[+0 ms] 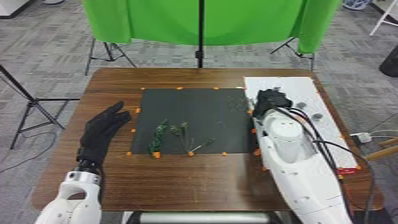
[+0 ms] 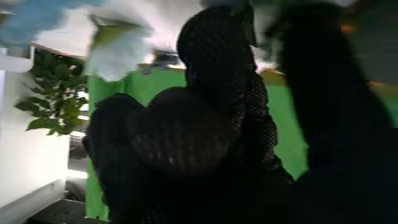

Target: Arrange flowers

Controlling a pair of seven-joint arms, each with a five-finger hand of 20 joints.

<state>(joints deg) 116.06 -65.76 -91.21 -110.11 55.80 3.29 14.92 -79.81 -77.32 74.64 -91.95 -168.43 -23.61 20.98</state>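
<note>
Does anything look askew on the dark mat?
Slightly: the small green stem at the right of the near group slants, while the leftmost stem runs nearly straight away from the robot. Nothing looks spilled there.

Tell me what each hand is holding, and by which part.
The left hand holds nothing; whether the right hand grips anything cannot be told.

no readable words, no legible numbers — no readable labels

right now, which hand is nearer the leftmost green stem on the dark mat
Left. The left hand is just left of the dark mat, close to the stem; the right hand is farther off, by the mat's right edge.
</note>
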